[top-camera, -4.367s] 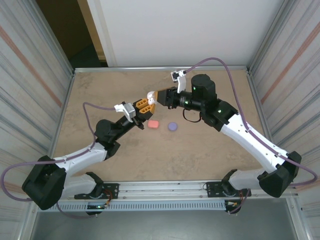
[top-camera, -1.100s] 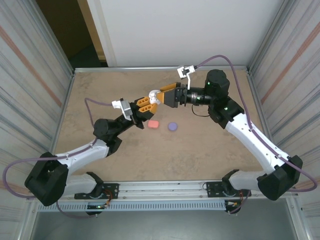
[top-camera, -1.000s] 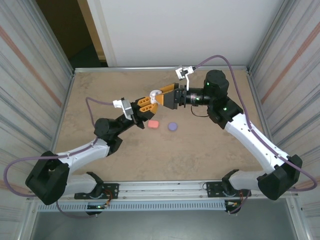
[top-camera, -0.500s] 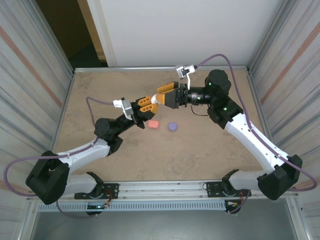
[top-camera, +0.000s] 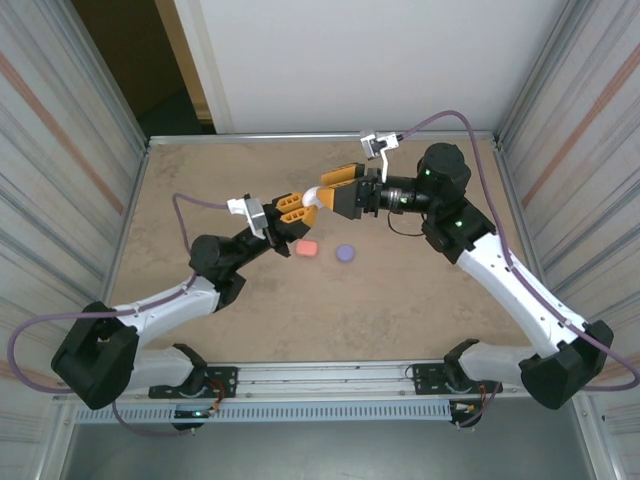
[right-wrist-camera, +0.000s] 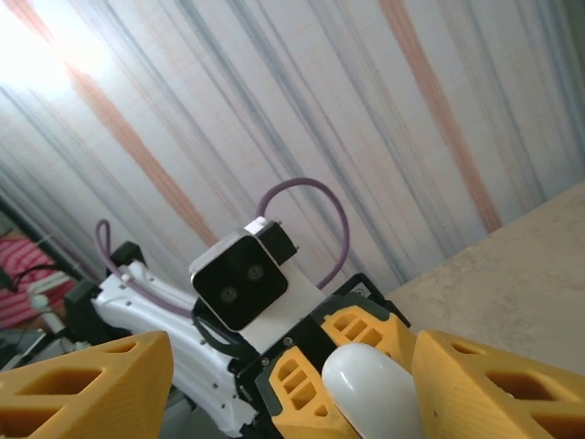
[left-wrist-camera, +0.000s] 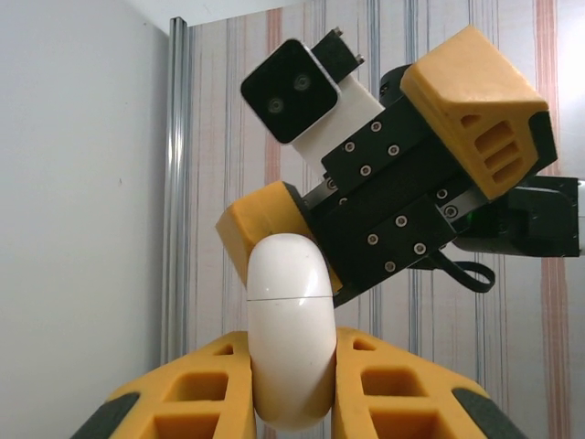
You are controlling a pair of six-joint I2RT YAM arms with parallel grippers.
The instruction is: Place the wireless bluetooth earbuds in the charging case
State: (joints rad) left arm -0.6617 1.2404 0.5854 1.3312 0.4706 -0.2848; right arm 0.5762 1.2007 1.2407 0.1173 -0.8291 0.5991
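Above the table (top-camera: 180,180), left jaws clamp white case (left-wrist-camera: 291,329), right arm (top-camera: 505,280) stretched across, right jaws wide.

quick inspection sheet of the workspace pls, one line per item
surface: tan mottled table
job's things: white case held aloft, lid closed; pink case and purple case lying on the table, apart
clutter: nothing seen
grippers: left gripper shut on white case; right gripper open, jaws either side of the case's top
cables: purple cables loop off each arm
surroundings: striped side walls, white back panel
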